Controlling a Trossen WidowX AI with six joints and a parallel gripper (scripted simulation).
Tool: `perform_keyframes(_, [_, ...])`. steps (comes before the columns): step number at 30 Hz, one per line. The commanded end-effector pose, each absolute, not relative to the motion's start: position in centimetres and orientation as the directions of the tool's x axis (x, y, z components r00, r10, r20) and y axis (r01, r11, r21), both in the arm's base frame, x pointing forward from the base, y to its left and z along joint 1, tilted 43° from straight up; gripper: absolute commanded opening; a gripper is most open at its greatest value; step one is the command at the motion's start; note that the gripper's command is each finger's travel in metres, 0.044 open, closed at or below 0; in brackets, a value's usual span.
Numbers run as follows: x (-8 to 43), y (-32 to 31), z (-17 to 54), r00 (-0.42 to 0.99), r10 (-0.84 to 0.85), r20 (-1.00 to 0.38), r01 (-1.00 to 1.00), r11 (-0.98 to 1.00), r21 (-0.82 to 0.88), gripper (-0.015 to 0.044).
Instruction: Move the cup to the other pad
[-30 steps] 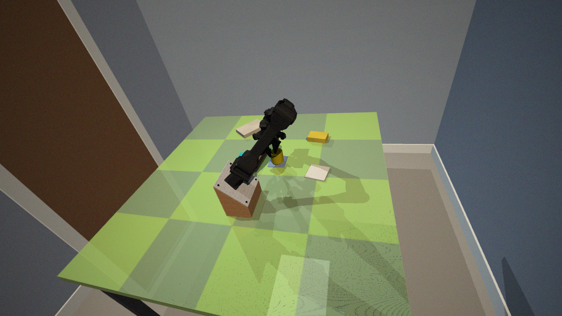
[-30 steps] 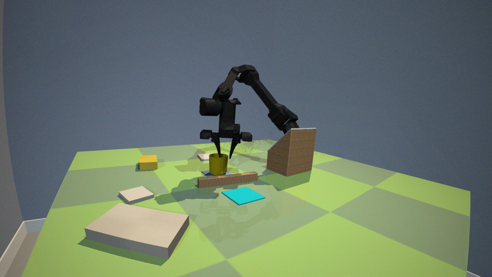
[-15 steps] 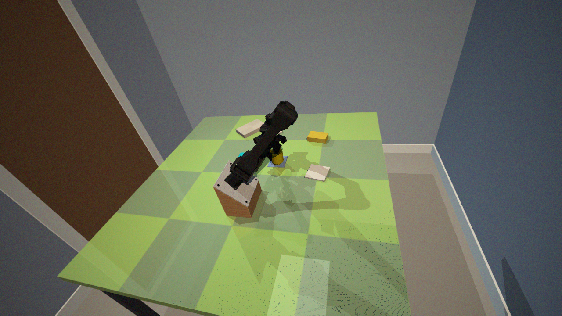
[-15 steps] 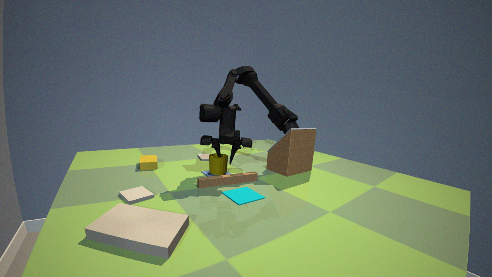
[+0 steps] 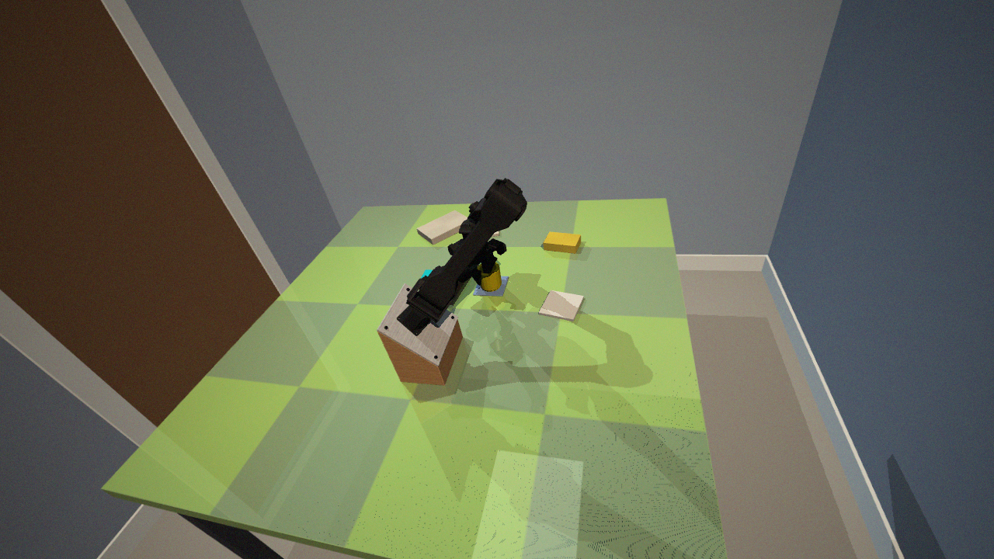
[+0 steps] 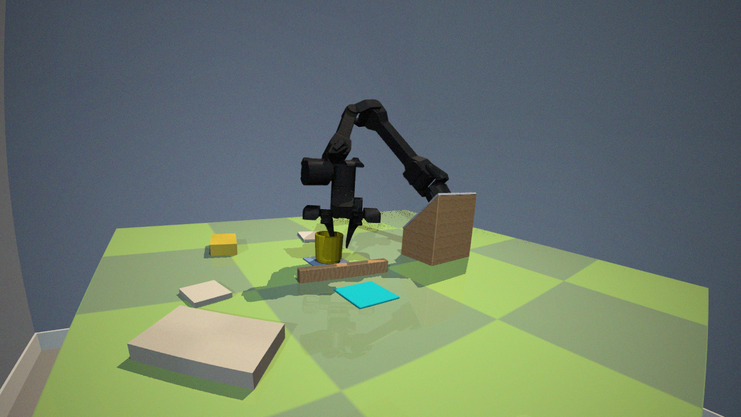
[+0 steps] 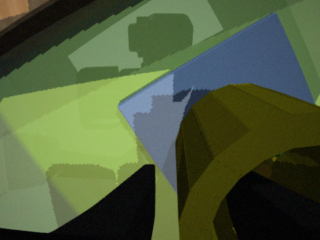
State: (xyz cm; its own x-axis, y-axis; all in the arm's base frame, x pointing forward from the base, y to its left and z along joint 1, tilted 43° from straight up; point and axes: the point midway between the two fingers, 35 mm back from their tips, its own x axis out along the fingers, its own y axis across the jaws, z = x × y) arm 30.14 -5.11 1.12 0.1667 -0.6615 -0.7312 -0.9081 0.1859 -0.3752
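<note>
The yellow cup [image 5: 490, 280] [image 6: 328, 248] [image 7: 227, 113] stands upright on the blue pad [image 5: 503, 282] [image 6: 310, 260] [image 7: 227, 60]. My gripper [image 6: 340, 241] [image 7: 189, 174] points down over the cup's rim, on the side toward the robot's base in the exterior view. One finger is inside the cup and the other is outside it. The wrist view shows a gap between the outer finger and the cup wall, so the gripper is still open. A sliver of green shows inside the cup; the marbles are otherwise hidden. The cyan pad [image 5: 426, 273] [image 6: 367, 294] is bare.
A low wooden bar [image 6: 341, 270] lies between the two pads. A yellow block [image 5: 561, 241] [image 6: 223, 244], a thin pale slab [image 5: 561, 306] [image 6: 306, 237], a small pale slab [image 6: 205, 292] and a large pale slab [image 5: 442, 227] [image 6: 207, 339] lie around them. The wooden base block [image 5: 420, 354] [image 6: 440, 233] carries the arm.
</note>
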Motion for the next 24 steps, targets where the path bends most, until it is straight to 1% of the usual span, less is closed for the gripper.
perform_keyframes(1, [30.1,-5.1,1.1,0.167,-0.661,-0.731,-0.908,0.186,-0.375,0.012])
perform_keyframes(16, [30.1,-5.1,1.1,0.167,-0.661,-0.731,-0.908,0.186,-0.375,0.002])
perform_keyframes(17, [30.1,-5.1,1.1,0.167,-0.661,-0.731,-0.908,0.186,-0.375,0.0])
perform_keyframes(24, [30.0,-4.1,2.1,0.165,-0.66,-0.733,-0.909,0.186,-0.372,0.0])
